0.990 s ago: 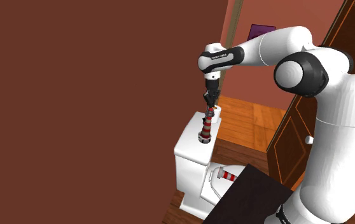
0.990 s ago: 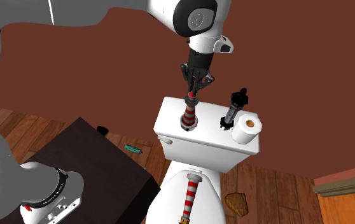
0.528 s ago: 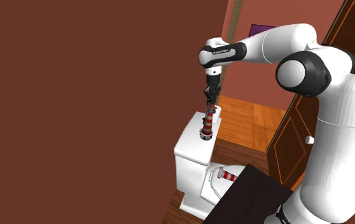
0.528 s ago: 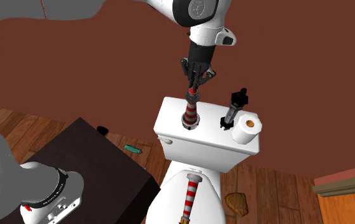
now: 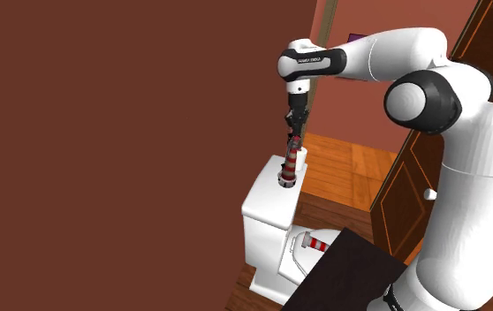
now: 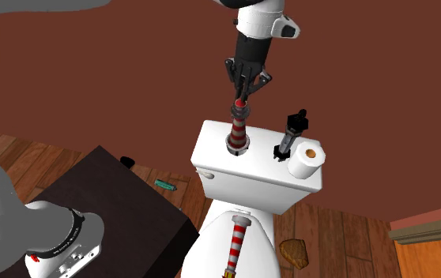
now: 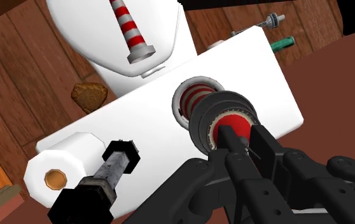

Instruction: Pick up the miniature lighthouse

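Two lighthouses: upper lighthouse (image 6: 238, 130) clasped in the tool (image 6: 242, 99) over one tank (image 6: 211, 155), lower lighthouse (image 6: 239, 237) on one toilet lid (image 6: 260, 235).

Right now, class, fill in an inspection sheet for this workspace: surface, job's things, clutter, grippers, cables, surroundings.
Surface: white toilet tank, top flat.
Job's things: striped lighthouse, upright over the tank.
Clutter: toilet roll and dark tower model on the tank; second lighthouse lying on the toilet lid; green item on the floor.
Grippers: gripper, jaws shut on the striped lighthouse's top.
Cables: nothing seen.
Surroundings: brown wall, wooden floor.
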`<state>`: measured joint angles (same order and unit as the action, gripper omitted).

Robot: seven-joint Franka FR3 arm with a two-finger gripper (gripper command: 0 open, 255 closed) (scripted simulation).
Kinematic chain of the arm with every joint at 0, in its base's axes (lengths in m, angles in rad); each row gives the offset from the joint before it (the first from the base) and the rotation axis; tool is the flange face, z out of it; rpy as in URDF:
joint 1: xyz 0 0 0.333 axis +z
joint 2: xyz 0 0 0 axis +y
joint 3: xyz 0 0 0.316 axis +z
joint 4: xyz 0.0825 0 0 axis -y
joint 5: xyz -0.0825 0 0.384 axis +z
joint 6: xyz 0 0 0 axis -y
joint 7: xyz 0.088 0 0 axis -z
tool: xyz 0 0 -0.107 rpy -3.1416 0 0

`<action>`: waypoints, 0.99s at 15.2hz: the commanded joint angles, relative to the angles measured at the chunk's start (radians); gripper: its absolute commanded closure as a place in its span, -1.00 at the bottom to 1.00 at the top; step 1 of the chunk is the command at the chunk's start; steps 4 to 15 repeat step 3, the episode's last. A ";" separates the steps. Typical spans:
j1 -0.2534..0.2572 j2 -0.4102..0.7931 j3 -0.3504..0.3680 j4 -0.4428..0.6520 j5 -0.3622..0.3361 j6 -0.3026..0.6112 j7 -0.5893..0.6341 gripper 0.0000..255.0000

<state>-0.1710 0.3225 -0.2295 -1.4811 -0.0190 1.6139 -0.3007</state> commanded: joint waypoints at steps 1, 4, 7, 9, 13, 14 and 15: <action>-0.001 -0.003 -0.001 0.026 -0.001 -0.028 -0.003 1.00; -0.001 -0.003 -0.001 0.028 -0.001 -0.030 -0.003 1.00; -0.001 -0.003 -0.001 0.028 -0.001 -0.030 -0.003 1.00; -0.001 -0.003 -0.001 0.028 -0.001 -0.030 -0.003 1.00; -0.001 -0.003 -0.001 0.028 -0.001 -0.030 -0.003 1.00; -0.001 -0.003 -0.001 0.028 -0.001 -0.030 -0.003 1.00; -0.001 -0.003 -0.001 0.028 -0.001 -0.030 -0.003 1.00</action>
